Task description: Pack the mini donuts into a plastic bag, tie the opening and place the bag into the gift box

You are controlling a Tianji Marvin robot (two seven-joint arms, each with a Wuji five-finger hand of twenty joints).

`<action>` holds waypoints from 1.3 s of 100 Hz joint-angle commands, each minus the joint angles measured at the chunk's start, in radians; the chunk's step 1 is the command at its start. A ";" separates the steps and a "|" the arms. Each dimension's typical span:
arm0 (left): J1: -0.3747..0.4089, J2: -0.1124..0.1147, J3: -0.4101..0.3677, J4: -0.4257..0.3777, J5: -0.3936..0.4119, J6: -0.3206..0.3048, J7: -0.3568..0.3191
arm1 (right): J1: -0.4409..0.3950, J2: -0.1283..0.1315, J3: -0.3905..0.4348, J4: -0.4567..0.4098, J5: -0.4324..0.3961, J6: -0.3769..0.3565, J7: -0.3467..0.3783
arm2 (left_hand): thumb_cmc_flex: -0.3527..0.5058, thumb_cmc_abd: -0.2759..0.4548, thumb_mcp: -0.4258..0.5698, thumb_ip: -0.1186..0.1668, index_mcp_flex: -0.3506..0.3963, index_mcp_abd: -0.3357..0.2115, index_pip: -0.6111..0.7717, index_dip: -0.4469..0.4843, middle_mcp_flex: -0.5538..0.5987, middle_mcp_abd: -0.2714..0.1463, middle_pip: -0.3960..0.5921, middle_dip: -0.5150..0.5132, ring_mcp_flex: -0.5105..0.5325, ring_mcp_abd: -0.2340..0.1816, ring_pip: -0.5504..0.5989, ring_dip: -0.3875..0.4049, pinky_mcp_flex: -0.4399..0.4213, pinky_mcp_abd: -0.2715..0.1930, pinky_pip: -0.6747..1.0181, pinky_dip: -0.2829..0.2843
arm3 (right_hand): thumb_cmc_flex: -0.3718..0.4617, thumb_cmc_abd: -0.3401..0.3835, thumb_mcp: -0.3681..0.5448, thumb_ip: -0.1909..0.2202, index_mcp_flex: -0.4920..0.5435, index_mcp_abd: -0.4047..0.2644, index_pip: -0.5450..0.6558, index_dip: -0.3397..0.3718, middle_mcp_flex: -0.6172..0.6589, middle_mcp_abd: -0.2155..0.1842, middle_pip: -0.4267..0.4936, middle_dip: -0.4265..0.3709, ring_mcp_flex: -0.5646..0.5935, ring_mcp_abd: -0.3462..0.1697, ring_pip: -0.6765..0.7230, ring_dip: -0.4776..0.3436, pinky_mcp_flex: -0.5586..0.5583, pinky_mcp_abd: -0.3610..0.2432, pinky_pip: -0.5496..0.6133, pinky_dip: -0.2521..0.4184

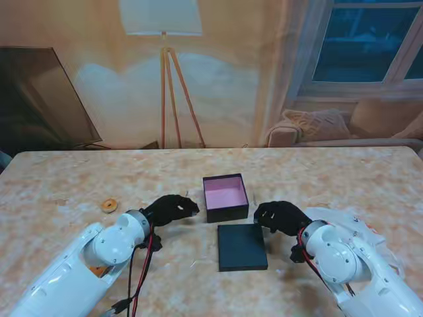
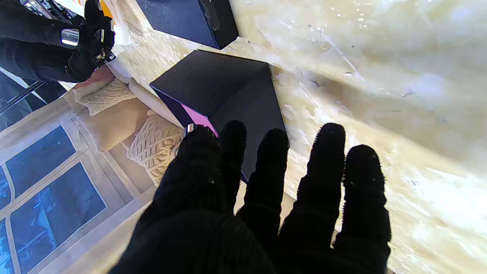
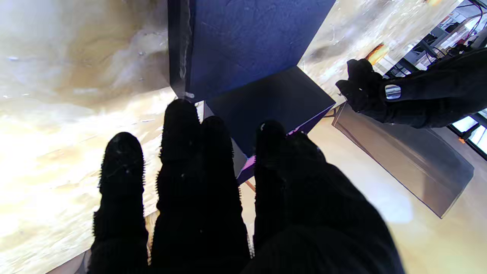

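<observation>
The open gift box [image 1: 225,197], black outside and pink inside, stands mid-table with nothing in it. Its flat black lid [image 1: 242,246] lies just nearer to me. My left hand [image 1: 170,210], in a black glove, hovers to the left of the box with fingers spread and nothing in it; the left wrist view shows those fingers [image 2: 266,198] pointing at the box [image 2: 228,87]. To the right of the box, at the lid's far corner, my right hand [image 1: 281,216] holds nothing. One mini donut [image 1: 109,205] lies on the table left of my left hand. Crumpled clear plastic [image 1: 360,228] lies by my right forearm.
Something small and orange [image 1: 99,271] shows under my left forearm. The marble table [image 1: 317,178] runs far back to an edge, with a lamp stand and sofa beyond. Cables hang from my left arm [image 1: 135,284].
</observation>
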State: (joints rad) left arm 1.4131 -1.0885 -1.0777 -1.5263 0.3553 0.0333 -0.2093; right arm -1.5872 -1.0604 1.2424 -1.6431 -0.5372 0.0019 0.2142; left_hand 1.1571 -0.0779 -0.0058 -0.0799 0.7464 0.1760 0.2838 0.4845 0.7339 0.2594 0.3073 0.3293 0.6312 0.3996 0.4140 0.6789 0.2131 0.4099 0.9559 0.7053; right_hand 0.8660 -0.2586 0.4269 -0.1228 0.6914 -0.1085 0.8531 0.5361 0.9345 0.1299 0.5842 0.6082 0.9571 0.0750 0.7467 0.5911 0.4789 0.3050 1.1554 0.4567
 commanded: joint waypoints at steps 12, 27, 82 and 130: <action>0.000 -0.003 -0.001 -0.003 -0.006 0.003 -0.017 | -0.010 -0.005 -0.001 -0.004 -0.002 -0.003 0.013 | 0.034 -0.006 -0.006 0.008 0.007 -0.021 0.018 0.007 -0.012 -0.007 0.008 0.006 0.000 0.003 0.010 -0.003 -0.006 -0.003 0.003 -0.008 | 0.016 0.033 -0.012 0.002 0.020 -0.039 0.031 0.005 0.022 -0.024 0.005 0.000 0.023 -0.012 0.011 0.020 -0.002 0.013 -0.001 0.007; 0.005 -0.004 -0.006 -0.009 -0.005 0.003 -0.015 | -0.012 -0.004 0.002 -0.003 -0.004 -0.013 0.013 | 0.033 -0.006 -0.007 0.008 0.006 -0.023 0.016 0.006 -0.012 -0.009 0.007 0.005 -0.001 0.003 0.008 -0.003 -0.006 -0.002 0.002 -0.008 | 0.016 0.033 -0.013 0.002 0.020 -0.041 0.031 0.004 0.022 -0.025 0.004 0.000 0.022 -0.012 0.010 0.020 -0.001 0.013 -0.001 0.008; -0.001 -0.004 -0.005 -0.005 -0.004 0.003 -0.016 | 0.004 -0.004 -0.005 0.011 0.004 -0.004 0.019 | 0.034 -0.005 -0.007 0.008 0.007 -0.022 0.017 0.007 -0.012 -0.010 0.007 0.005 -0.001 0.003 0.008 -0.003 -0.006 -0.003 0.001 -0.007 | 0.017 0.034 -0.014 0.002 0.020 -0.041 0.031 0.005 0.022 -0.022 0.005 0.000 0.022 -0.011 0.011 0.020 -0.002 0.013 -0.001 0.008; 0.012 -0.001 -0.015 -0.015 0.003 -0.004 -0.019 | 0.009 0.004 0.000 -0.005 -0.013 -0.013 0.052 | 0.033 -0.005 -0.008 0.008 0.007 -0.022 0.016 0.007 -0.011 -0.011 0.005 0.005 0.002 0.003 0.009 -0.002 -0.006 -0.001 0.001 -0.006 | 0.016 0.033 -0.015 0.002 0.021 -0.042 0.031 0.004 0.023 -0.022 0.003 0.000 0.024 -0.012 0.010 0.020 0.000 0.014 -0.001 0.008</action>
State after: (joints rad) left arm 1.4213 -1.0881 -1.0929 -1.5322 0.3569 0.0308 -0.2112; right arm -1.5760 -1.0589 1.2373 -1.6350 -0.5433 -0.0062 0.2260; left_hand 1.1571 -0.0780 -0.0058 -0.0799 0.7463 0.1758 0.2838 0.4845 0.7339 0.2594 0.3073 0.3293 0.6312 0.3995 0.4140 0.6788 0.2131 0.4099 0.9548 0.7052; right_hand 0.8660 -0.2585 0.4266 -0.1228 0.6914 -0.1085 0.8531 0.5361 0.9345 0.1299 0.5842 0.6082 0.9571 0.0750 0.7467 0.5911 0.4789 0.3050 1.1554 0.4567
